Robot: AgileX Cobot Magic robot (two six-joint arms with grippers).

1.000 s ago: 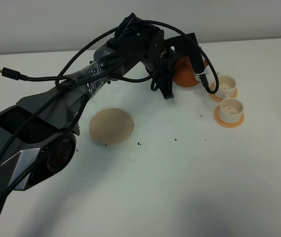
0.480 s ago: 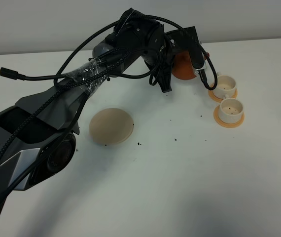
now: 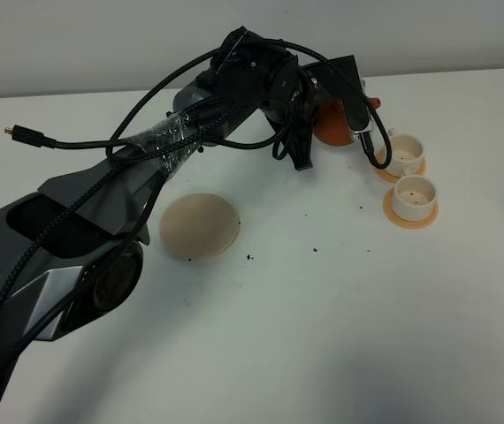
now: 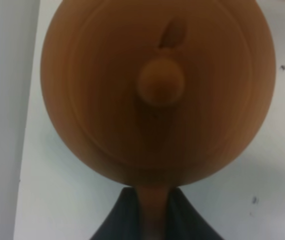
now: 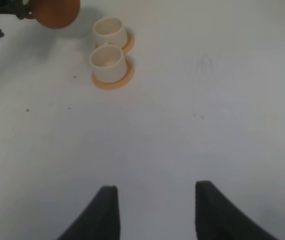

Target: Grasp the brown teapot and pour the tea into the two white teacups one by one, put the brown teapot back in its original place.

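The left gripper (image 4: 152,212) pinches the brown teapot (image 3: 333,131) by what looks like its handle, the pot just ahead of it near the two white teacups (image 3: 415,196), while the right gripper (image 5: 155,210) stands spread.

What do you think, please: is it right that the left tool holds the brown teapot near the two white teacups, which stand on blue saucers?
Not quite: the saucers are orange, not blue, as the exterior high view shows. The rest stands: the left tool holds the brown teapot near the two white teacups.
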